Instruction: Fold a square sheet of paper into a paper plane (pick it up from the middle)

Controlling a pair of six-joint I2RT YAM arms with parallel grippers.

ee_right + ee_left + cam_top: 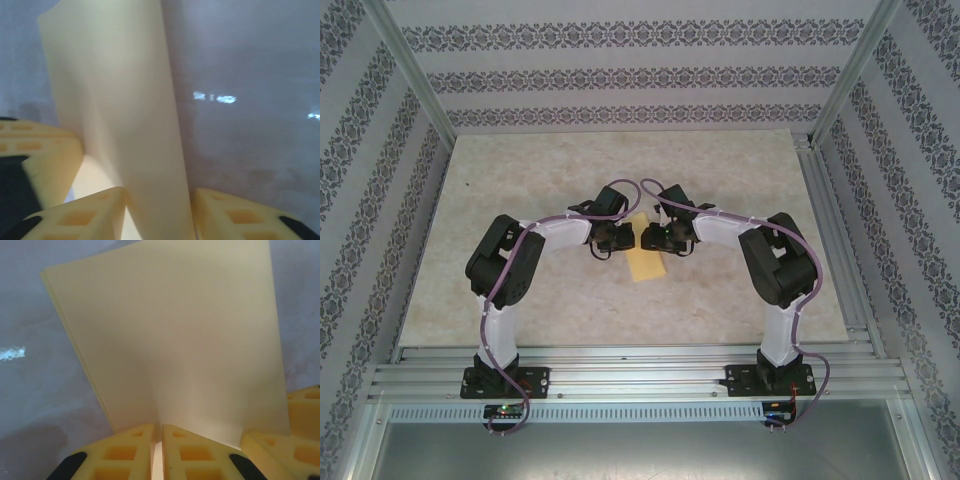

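Between the left jaws, pressed nearly together, the square sheet of paper [175, 330] is pinched at its near edge; the right jaws stand partly apart with the sheet passing between them. Held over the middle of the desk [520, 180], it looks light, limp and easily creased, so it is best gripped near the fold.

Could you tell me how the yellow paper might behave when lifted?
Probably floppy: the yellow paper bows where the left claw pinches it. Likely very light, as it looks thin. Its layered edge suggests it creases easily.
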